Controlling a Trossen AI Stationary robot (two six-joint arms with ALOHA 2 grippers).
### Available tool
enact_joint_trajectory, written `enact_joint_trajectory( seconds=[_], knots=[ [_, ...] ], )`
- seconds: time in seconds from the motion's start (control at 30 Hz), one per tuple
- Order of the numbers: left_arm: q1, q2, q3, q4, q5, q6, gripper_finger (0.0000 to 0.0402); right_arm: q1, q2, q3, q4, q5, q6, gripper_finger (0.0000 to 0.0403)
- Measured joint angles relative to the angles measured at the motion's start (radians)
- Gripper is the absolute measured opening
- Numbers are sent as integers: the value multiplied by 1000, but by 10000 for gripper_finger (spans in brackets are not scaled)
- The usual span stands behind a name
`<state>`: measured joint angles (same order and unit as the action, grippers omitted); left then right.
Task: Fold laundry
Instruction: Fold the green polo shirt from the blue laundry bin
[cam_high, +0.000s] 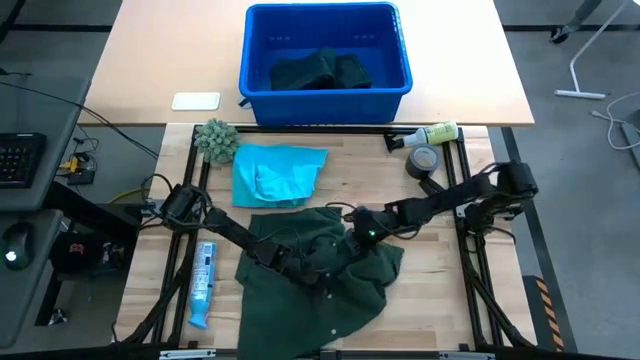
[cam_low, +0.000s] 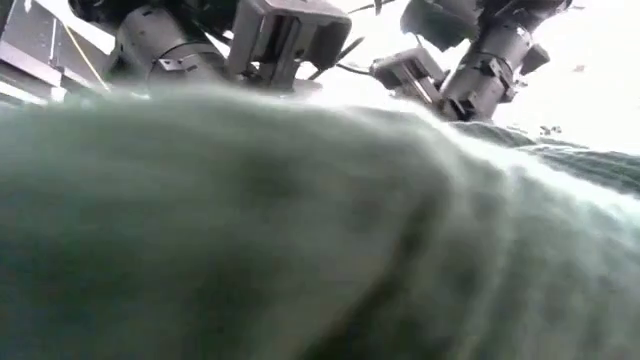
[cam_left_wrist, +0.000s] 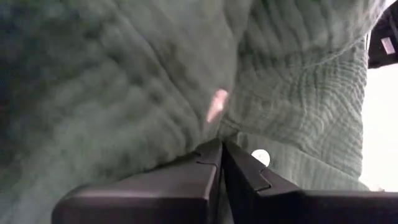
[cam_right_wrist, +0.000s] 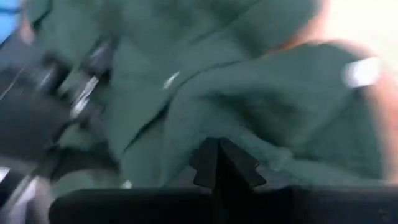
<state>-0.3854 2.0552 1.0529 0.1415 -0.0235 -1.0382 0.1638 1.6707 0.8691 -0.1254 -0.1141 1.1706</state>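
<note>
High view: both grippers (cam_high: 322, 268) (cam_high: 352, 232) mid dark green shirt (cam_high: 340, 300).

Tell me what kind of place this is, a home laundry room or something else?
Probably a robotics lab or test workspace, not a home. Two robot arms on a black frame work a dark green garment on a wooden table, and a desk beside it holds a keyboard and mouse.

You've got a wooden table (cam_high: 440, 270) carrying a dark green garment (cam_high: 330, 290) near-centre, turquoise shirt (cam_high: 275, 175) beyond it, fuzzy ball (cam_high: 216, 139) far left, tape roll (cam_high: 424, 160) and bottle (cam_high: 432, 134) far right, blue tube (cam_high: 203, 283) near left.
</note>
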Motion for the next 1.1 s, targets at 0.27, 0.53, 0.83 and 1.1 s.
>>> enact_joint_trajectory(
  seconds=[0.27,0.53,0.83,1.1],
  knots=[
    [14,0,-1,1,-4,1,0,10,48,0,-193,57,-17,0],
    [36,-26,-4,-4,-42,61,0,-125,-31,-1,-563,292,-110,0],
    [209,-63,-6,-27,-82,159,0,-312,-134,-2,-581,411,-211,0],
    [344,-150,-8,-35,-5,251,0,-335,-332,19,-556,339,-314,0]
  ],
)
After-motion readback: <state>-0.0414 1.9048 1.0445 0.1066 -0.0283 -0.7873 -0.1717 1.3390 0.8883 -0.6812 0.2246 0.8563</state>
